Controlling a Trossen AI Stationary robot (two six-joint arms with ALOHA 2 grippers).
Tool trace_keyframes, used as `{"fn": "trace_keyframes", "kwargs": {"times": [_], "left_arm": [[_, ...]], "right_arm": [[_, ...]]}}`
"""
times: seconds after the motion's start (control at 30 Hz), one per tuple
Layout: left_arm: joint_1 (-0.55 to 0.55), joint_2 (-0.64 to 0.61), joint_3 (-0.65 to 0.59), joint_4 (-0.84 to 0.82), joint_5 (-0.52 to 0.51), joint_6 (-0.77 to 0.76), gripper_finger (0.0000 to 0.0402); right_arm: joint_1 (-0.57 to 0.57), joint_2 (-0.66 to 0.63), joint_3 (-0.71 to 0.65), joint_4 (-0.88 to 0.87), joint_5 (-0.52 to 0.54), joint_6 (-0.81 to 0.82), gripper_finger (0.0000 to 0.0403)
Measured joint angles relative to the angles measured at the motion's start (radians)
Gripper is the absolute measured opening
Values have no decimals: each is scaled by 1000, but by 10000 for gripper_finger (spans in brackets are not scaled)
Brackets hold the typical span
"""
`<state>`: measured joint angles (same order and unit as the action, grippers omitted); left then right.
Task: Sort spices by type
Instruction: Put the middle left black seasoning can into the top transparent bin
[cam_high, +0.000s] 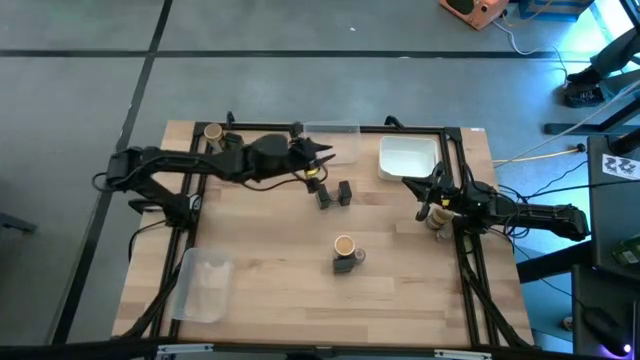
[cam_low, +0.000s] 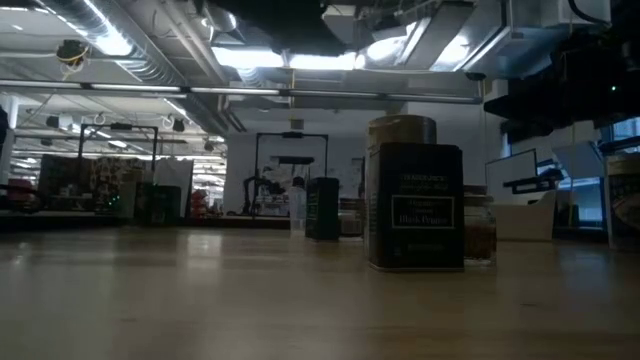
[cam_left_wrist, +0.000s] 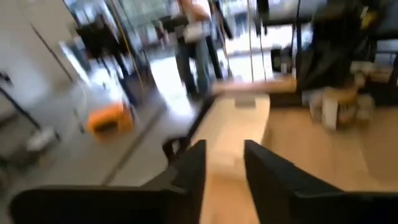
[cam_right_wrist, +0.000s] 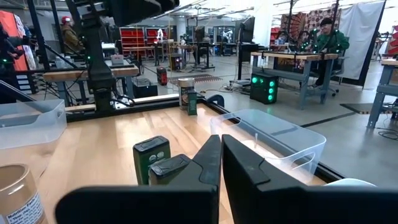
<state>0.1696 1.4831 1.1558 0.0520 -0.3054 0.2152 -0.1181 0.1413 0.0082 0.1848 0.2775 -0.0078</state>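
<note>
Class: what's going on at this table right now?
Two robot arms are sorting spice jars on a wooden table. The left gripper, open and empty, is near two dark boxy jars by the far clear plastic tray. The right gripper is shut beside the white rectangular tray. A round tan-topped jar and another dark boxy jar stand mid-table.

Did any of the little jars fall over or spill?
No. The two dark jars stand upright mid-table, and a tan-topped jar stands behind another dark jar. One tan-topped jar sits beside a dark jar at the far left corner. No spill shows.
</note>
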Motion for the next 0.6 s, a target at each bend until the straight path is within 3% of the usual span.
{"fn": "trace_keyframes", "kwargs": {"times": [0.13, 0.23, 0.43, 0.6], "left_arm": [[45, 63, 185, -334, 54, -65, 177], [66, 109, 294, -494, 93, -96, 220], [67, 168, 393, -640, 132, -48, 282], [51, 185, 396, -695, 135, 93, 295]], "right_arm": [[0, 0, 6, -2, 0, 0, 17], [0, 0, 6, -4, 0, 0, 17], [0, 0, 7, -41, 0, -1, 17], [0, 0, 8, -49, 1, -1, 17]]}}
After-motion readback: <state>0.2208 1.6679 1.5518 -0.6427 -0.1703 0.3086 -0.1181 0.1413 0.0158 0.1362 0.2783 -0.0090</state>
